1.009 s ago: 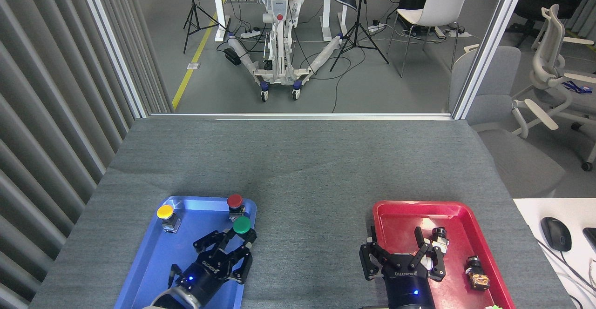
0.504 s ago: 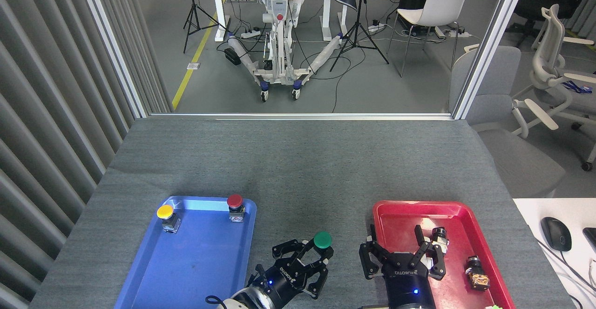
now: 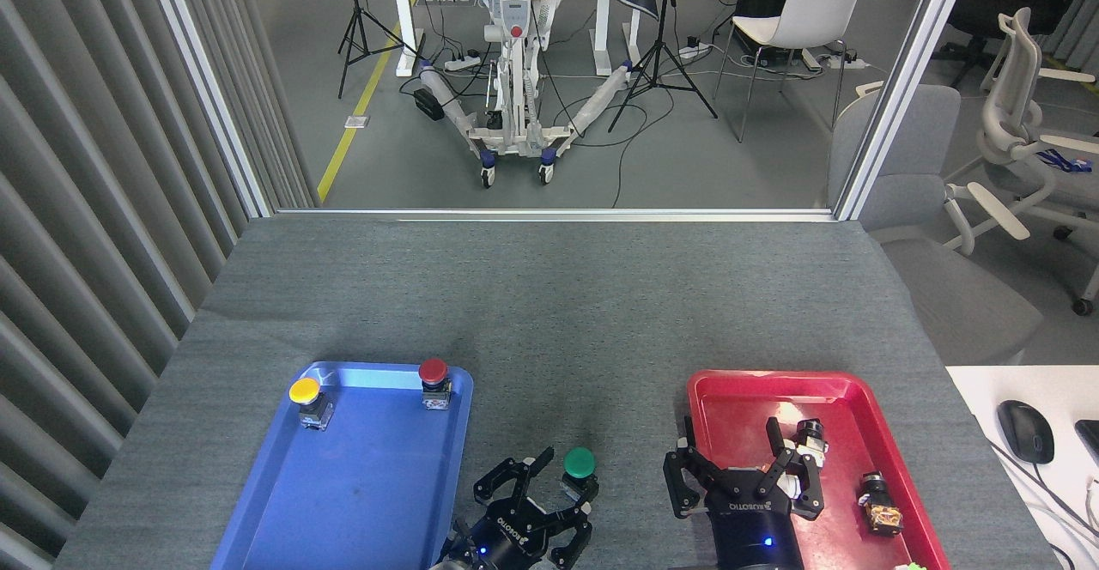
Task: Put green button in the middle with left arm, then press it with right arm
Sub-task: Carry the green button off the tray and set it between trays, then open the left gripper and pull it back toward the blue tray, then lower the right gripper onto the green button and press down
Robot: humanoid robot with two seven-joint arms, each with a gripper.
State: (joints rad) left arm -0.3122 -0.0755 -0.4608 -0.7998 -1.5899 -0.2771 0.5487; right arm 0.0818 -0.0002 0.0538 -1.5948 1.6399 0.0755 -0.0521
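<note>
The green button (image 3: 579,462) is seen low in the frame, a little right of centre, on the bare grey cloth of the surface (image 3: 549,295) between the blue tray (image 3: 343,484) and the red tray (image 3: 738,398), so it lies in the middle as the task asks. A round domed green cap is shown over a small dark boxy base, and it appears upright, though the base is partly hidden.

The left gripper (image 3: 543,484) is found just below and to the left of it, its two black fingers spread apart; one finger lies close beside the base, and whether it touches cannot be told. Nothing is seen clamped between the fingers, so the placing step is judged to be at its end, with release made or nearly made.

The next move is judged to call for the left arm to be drawn clear without the button being knocked over, after which the right gripper (image 3: 745,476) must be brought leftward and lowered onto the cap. That gripper hangs over the red tray at lower right with its two fingers splayed open and empty, near some small parts lying in the tray.

The yellow button (image 3: 306,391) and red button (image 3: 434,372) stand in the blue tray's upper corners and are to be left alone.
</note>
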